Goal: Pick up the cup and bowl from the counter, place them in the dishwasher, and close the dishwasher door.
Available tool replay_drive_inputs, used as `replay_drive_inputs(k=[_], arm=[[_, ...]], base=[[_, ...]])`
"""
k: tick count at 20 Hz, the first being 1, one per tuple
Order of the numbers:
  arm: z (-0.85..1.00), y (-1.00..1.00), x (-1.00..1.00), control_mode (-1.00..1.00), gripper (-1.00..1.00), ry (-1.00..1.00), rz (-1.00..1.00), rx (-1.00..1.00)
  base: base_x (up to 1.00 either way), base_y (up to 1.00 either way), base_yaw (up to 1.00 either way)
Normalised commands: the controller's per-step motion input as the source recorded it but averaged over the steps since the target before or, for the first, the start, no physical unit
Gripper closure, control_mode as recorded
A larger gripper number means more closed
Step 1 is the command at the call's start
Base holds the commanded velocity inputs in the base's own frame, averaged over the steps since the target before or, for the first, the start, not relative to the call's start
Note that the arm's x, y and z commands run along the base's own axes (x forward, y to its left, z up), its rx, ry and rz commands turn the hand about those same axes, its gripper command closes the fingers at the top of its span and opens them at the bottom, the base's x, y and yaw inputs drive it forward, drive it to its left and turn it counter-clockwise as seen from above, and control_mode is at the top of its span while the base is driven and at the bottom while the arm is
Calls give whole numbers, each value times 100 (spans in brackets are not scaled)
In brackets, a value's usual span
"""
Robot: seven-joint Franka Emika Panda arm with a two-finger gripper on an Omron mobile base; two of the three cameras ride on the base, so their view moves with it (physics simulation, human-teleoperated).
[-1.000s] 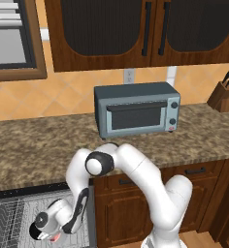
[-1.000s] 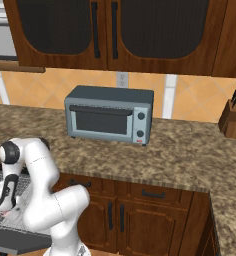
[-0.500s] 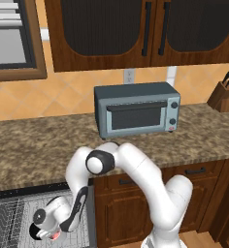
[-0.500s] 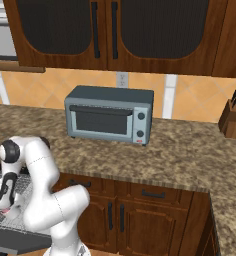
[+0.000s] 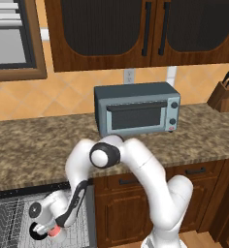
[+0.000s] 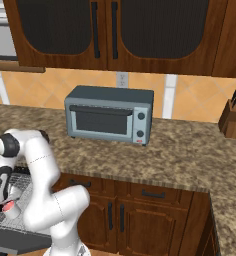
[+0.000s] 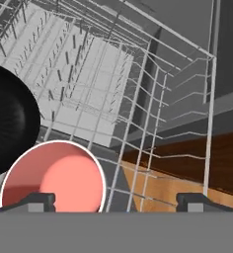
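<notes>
1. The hand [image 7: 116, 200] was pinching the cup [image 7: 53, 176] a moment ago; now its fingers are wide apart.
2. The cup sits in the dishwasher [image 5: 19, 220] rack, low beside one fingertip, next to the black bowl [image 7: 10, 126].

1 cup [image 7: 53, 177], 1 bowl [image 7: 10, 126], 1 toaster oven [image 5: 137, 108], 1 knife block [image 5: 223, 96]
</notes>
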Motion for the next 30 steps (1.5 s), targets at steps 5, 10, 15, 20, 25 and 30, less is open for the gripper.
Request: replay_drive_inputs(k=[5, 10, 15, 20, 25, 30], arm=[[62, -11, -30, -100, -100, 3, 0, 0], [77, -21, -52, -100, -100, 1, 0, 5], [89, -1, -22, -100, -100, 0, 0, 4], [51, -3, -1, -100, -100, 0, 2, 14], [44, 0, -4, -100, -100, 0, 1, 11], [24, 5, -12, -100, -100, -9, 4, 5]], base=[[0, 0, 0], [0, 0, 0], [0, 0, 0], [0, 0, 0], [0, 0, 0], [0, 0, 0]])
